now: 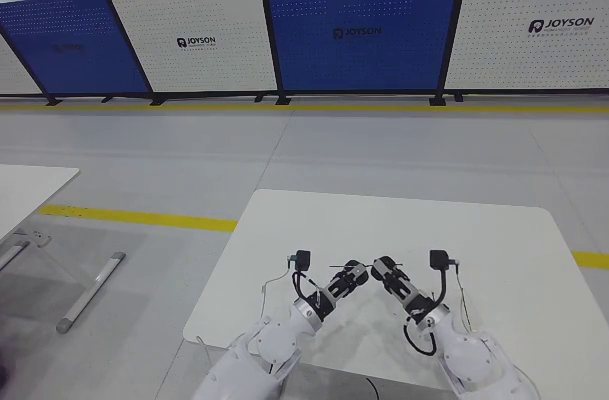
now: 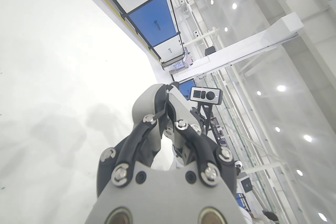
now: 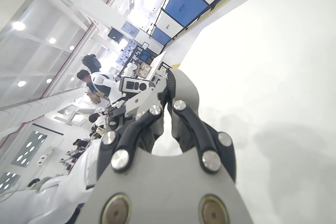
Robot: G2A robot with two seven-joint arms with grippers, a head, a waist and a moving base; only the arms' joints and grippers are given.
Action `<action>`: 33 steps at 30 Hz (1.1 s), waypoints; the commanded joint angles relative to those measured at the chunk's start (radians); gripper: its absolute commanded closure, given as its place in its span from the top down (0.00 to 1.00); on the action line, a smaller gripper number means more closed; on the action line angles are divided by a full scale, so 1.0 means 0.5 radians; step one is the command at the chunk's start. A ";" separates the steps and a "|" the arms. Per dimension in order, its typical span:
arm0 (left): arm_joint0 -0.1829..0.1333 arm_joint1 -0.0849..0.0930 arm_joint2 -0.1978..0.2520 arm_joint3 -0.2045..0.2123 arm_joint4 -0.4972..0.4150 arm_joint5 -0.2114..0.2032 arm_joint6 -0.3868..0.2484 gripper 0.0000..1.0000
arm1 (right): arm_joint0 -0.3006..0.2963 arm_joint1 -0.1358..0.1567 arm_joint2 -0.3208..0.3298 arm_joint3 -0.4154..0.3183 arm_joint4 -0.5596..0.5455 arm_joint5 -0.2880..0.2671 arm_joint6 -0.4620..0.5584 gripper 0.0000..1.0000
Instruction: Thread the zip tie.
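Note:
My two grippers meet tip to tip over the near middle of the white table [image 1: 434, 220]. The left gripper [image 1: 355, 270] [image 2: 166, 87] is shut, and a thin black strip of the zip tie [image 2: 160, 111] runs between its fingers. The right gripper [image 1: 383, 266] [image 3: 169, 73] is also shut, with the ridged black zip tie [image 3: 170, 83] clamped in the seam of its fingers. From above, a short thin black piece of the zip tie [image 1: 337, 267] sticks out sideways by the left gripper. Where the two ends meet is hidden between the fingertips.
The table's near edge lies just under both arms, and its left edge [image 1: 216, 270] is close to the left arm. A second white table [image 1: 14, 195] stands off to the left across the floor. Blue and white panels [image 1: 364, 45] line the back.

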 commanded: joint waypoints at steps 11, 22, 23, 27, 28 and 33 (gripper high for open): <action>-0.001 0.008 -0.004 -0.008 -0.012 -0.006 -0.036 0.00 | 0.033 -0.008 -0.024 0.035 -0.004 0.000 0.051 0.00; 0.001 0.010 0.001 -0.007 -0.007 0.010 -0.013 0.19 | 0.023 -0.008 -0.014 0.029 -0.025 0.000 0.035 0.00; 0.001 0.011 0.001 -0.006 -0.008 0.009 -0.013 0.25 | 0.023 -0.008 -0.013 0.031 -0.033 0.000 0.031 0.00; 0.000 0.011 0.004 -0.006 -0.010 0.010 -0.009 0.30 | 0.023 -0.010 -0.010 0.041 -0.041 0.000 0.015 0.00; -0.001 0.012 0.004 -0.006 -0.009 0.010 -0.007 0.31 | 0.025 -0.011 -0.008 0.045 -0.043 0.000 0.012 0.00; -0.005 0.012 0.000 -0.017 -0.015 0.016 0.006 0.31 | 0.031 -0.015 -0.002 0.057 -0.044 0.008 0.005 0.00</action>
